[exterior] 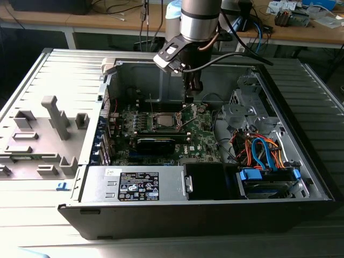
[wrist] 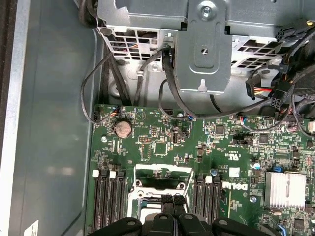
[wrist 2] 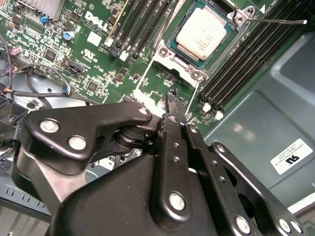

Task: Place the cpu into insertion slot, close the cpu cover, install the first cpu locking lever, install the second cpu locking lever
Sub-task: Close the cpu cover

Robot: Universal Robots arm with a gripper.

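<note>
Here, the arm (exterior: 200, 21) drops almost straight down into the open computer case (exterior: 188, 217). Its black end effector (wrist 2: 171, 97) hangs over the green circuit board (wrist 2: 98, 64), just beside the insertion slot (wrist 2: 196, 73) and touching nothing. The two fingers (wrist 2: 170, 128) are pressed together with nothing pinched between them, and their tips point at the board near the slot's edge.

The cpu (wrist 2: 202, 32) lies flat inside the insertion slot, silvery top up, with the slot's shiny rim around it. A thin metal lever (wrist 2: 275, 20) runs free from one corner of the slot and is not hooked down. In the exterior view, thin rods stand up on either side of the slot. In the first wrist view, the cpu cover (wrist: 162, 169) appears as a silver frame with a square window, seemingly lifted off the slot, though its exact tilt is hard to tell.

Long black memory slots (wrist: 106, 196) flank the insertion slot on both sides. A round coin battery (wrist: 123, 129) sits on the board near the slot, and a finned silver heat sink (wrist: 285, 189) sits farther off. Also inside the case, well apart from the slot, a grey power supply box (exterior: 137, 185) lies against the front wall. A drive bay (exterior: 269, 174) trailing blue and orange cables (exterior: 258, 150) fills the corner to the slot's right in the exterior view. The case rests on a ribbed grey counter (exterior: 317, 107).
</note>
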